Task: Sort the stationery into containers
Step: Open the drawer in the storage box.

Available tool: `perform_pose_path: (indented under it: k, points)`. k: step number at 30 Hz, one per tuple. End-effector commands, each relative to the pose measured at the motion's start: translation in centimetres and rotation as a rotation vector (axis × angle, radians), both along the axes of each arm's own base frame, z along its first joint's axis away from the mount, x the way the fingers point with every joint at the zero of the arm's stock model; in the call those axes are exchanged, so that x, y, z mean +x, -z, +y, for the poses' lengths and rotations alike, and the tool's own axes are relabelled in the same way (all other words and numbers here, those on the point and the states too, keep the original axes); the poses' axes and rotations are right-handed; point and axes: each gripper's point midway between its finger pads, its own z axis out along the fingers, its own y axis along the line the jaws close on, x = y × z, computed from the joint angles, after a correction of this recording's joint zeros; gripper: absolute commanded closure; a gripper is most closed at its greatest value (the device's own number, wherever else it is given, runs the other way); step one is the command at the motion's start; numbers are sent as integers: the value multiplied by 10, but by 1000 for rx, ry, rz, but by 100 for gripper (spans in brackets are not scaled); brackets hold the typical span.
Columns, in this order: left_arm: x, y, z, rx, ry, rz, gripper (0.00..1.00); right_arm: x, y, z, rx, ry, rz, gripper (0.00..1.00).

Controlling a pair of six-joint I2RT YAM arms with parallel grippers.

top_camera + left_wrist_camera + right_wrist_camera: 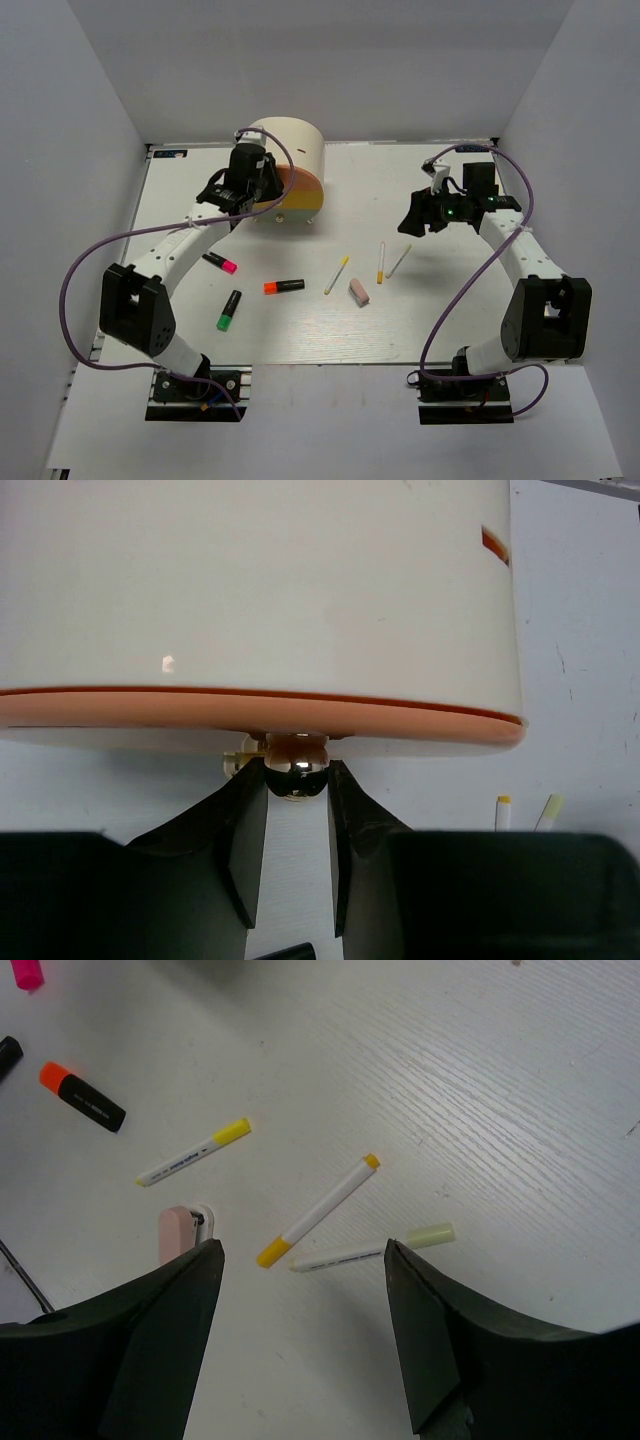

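Orange drawer knob [295,768] pointing at left gripper [298,792], apparently pinched, right gripper [302,1255] wide

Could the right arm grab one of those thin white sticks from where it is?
Probably yes. The right gripper hangs open above the white sticks, which lie on the table with nothing over them, though two lie close together.

Left arm [165,255] extended forward and inward from base, elbow bent out to left. Left hand [297,785] angled downward, fingers [245,830] drawn narrow and pressed against both sides of knob [296,764]. Right arm [515,245] raised from base, elbow bent out to right, wrist turned inward. Right hand [300,1260] held above surface [500,1080], angled downward, jaws spread wide, empty.
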Motion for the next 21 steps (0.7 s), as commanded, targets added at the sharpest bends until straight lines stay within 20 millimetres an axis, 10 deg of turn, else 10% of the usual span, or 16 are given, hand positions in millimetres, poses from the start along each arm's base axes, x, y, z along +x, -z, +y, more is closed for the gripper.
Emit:
perform_pose_path:
  k: [1,21]
  points:
    - [-13,-35,0,-52,23,-76,88,1,-11,1,13,-8,-41,28]
    - [-75,-17,7,-82,104,-12,91,-2,-10,3,20,-14,-36,28]
